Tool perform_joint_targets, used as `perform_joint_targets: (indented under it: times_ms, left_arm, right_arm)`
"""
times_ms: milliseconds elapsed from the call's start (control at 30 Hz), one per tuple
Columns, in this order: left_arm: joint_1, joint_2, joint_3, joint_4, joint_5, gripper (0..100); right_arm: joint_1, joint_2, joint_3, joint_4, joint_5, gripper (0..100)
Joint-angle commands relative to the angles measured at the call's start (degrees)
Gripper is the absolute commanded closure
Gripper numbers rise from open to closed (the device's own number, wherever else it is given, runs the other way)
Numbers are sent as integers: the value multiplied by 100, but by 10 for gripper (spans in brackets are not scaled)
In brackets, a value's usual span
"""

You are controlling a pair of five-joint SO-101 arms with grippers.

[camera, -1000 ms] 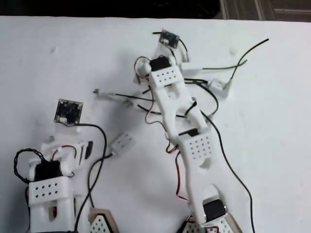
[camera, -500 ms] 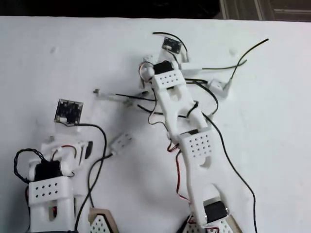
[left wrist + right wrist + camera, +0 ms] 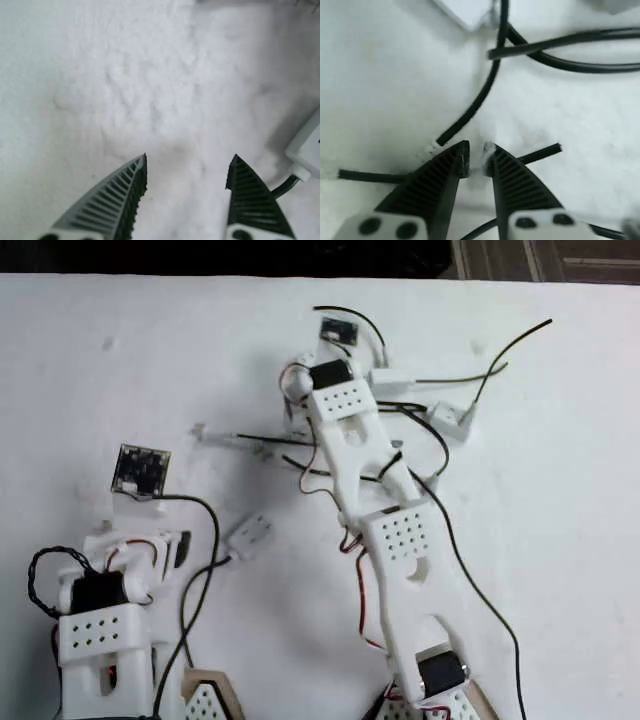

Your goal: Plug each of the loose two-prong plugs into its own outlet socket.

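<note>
White cloth-like table (image 3: 560, 540). Left claw (image 3: 187, 167), nearest, spread over bare surface; socket (image 3: 250, 535) lies just beside it, cord trailing back. Right claw (image 3: 476, 150), mid-table, pressed almost together, pinching a small white piece (image 3: 488, 148) too blurred to name, among crossing black cords (image 3: 470, 112). Beyond it lie two white plugs (image 3: 450, 416) (image 3: 388, 374). Open surface runs left and right to the far edge; past it, a dark floor (image 3: 200, 255).
</note>
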Motion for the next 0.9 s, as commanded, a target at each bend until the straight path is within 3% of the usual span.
perform_joint_targets:
  times_ms: [0,200,333,700,867]
  left_arm:
    - [-40,-101,-18,-114,53,738]
    - [-40,-101,-18,-114,53,738]
    - [-40,-101,-18,-114,53,739]
    - [-40,-101,-18,-114,53,739]
    - [-40,-101,-18,-114,53,740]
  right_arm:
    - [-198,-259,-545,-48,88,954]
    - [-347,347,-607,-1174,88,957]
    - [-303,910,-633,-1305,88,957]
    - [-242,769,-1187,1508,88,957]
    - [-57,602,-1169,1490,88,958]
